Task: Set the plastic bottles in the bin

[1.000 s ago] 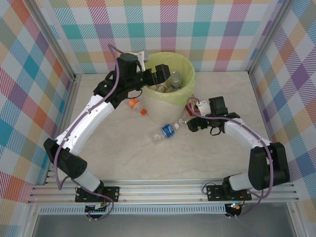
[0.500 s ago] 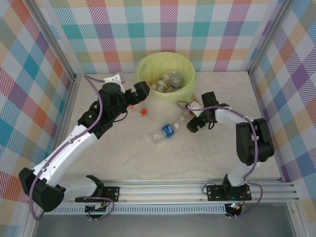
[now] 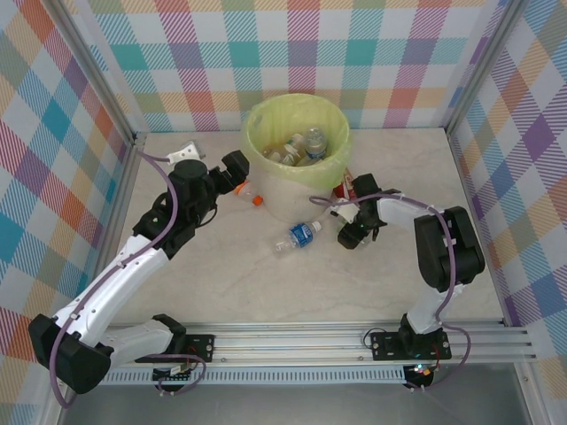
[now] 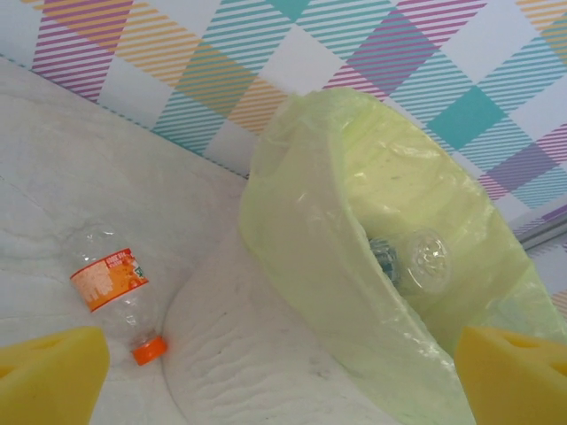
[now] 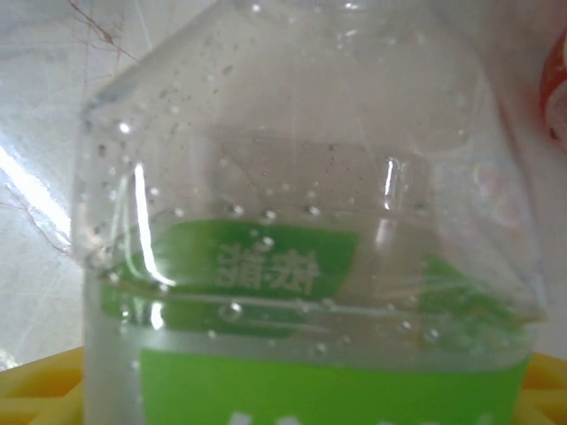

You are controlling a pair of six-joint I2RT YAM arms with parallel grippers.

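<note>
Several already in: clear bottles (image 3: 306,146) lie inside the bin (image 3: 266,124), which stands at the far middle of the table (image 3: 266,292)
Loose on table: orange-label bottle (image 3: 247,191) just beside the bin's left wall; blue-label bottle (image 3: 299,236) lying in front of the bin; a red-labelled one (image 3: 344,186) at its right side
Left gripper (image 3: 236,168): pads spread wide, nothing between them, hovering near the orange-label bottle and facing the bin
Right gripper (image 3: 352,234): low at the table, right of the bin; its wrist view has a green-label bottle (image 5: 310,292) between the yellow pads (image 5: 35,390); cannot tell whether they press on it
Handling (judged): thin clear walls, droplets inside, seemingly near empty, so light, soft and slick; likely to roll and dent
Where to hold (judged): across the labelled middle of the body, not the cap or the tapering shoulder
Risk (judged): too hard a squeeze may pop it out sideways
</note>
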